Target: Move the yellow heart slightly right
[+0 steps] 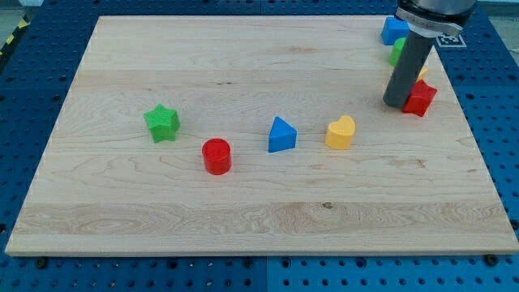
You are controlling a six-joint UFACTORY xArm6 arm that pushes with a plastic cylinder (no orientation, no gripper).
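Note:
The yellow heart (341, 132) lies on the wooden board (243, 211), right of the middle. My tip (396, 103) stands up and to the right of it, apart from it by about a block's width. The tip is right beside a red block (420, 98), on that block's left side. The rod rises toward the view's top right and hides parts of the blocks behind it.
A blue triangular block (281, 135) lies left of the heart, then a red cylinder (216, 156) and a green star (162, 122). Behind the rod are a blue block (394, 31), a green block (396, 52) and a sliver of a yellow one (422, 73).

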